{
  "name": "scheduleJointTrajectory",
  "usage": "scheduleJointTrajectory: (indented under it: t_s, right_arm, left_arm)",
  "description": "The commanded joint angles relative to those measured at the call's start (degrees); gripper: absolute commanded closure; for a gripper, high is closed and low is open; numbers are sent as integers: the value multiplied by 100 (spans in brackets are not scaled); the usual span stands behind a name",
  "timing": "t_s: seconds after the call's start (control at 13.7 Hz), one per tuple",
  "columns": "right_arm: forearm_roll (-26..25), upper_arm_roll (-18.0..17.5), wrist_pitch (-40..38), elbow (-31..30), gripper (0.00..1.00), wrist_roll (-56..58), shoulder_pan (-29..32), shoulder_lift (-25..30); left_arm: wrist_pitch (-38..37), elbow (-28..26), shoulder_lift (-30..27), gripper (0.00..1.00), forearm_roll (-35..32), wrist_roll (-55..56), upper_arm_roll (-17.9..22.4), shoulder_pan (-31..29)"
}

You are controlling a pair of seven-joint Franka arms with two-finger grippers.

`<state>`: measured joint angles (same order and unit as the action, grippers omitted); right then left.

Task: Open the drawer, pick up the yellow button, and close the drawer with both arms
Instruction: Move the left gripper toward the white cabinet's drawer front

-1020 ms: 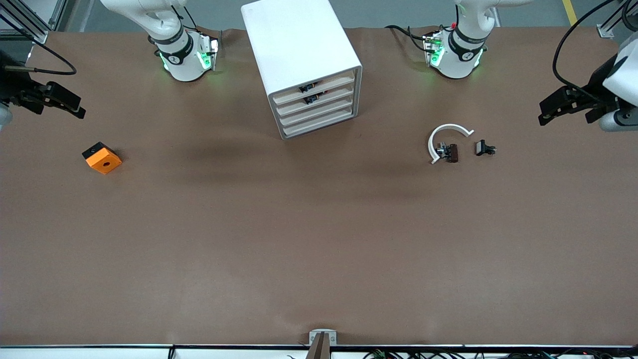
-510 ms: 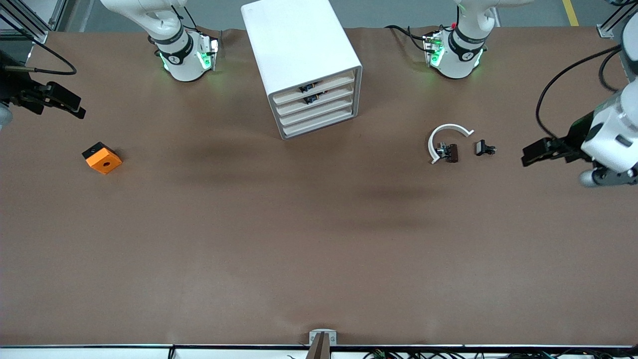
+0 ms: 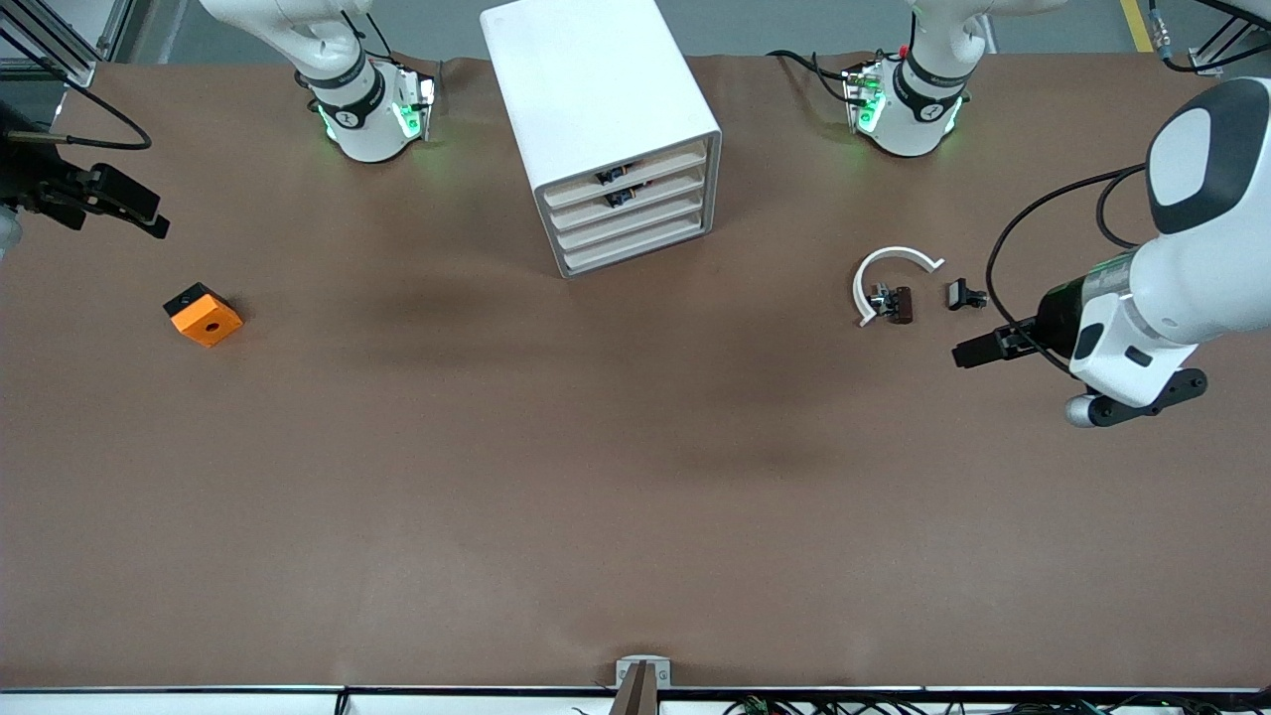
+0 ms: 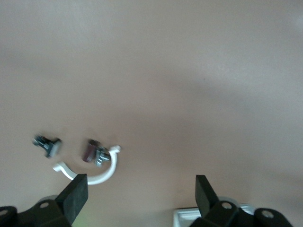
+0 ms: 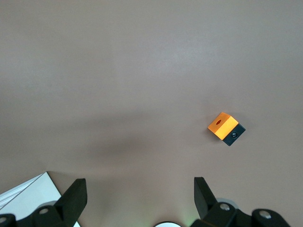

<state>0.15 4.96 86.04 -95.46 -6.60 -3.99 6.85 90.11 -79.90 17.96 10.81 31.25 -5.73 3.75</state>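
- Left pincer [image 3: 961,356]: wide open, empty, over the desk [image 3: 596,477] near the white arc [image 3: 887,273].
- Right pincer [image 3: 149,220]: wide open, empty, above the orange block [image 3: 204,315].
- Cabinet [image 3: 601,119] at 12 o'clock, drawers shut.

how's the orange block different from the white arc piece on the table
The orange block is a solid square with a hole on top and a black side; the white arc is a thin open curve. The block lies alone toward the right arm's end, the arc beside small black parts toward the left arm's. Both rest on the table.
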Motion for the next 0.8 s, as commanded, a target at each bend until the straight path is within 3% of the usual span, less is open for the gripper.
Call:
scheduleJointTrajectory:
  t_s: [0.0,0.29,0.73]
  right_arm:
    - [-59,-4,-52,159,0,54,-14,-105]
    - [-33,-13,-61,168,0,45,-31,-96]
    - [-33,-4,-52,177,0,45,-23,-96]
  left_arm:
    - [-47,150,295,0,377,1334,2,266]
    - [-64,150,629,0,772,3146,2,670]
    - [-152,141,1059,0,1791,5563,2,654]
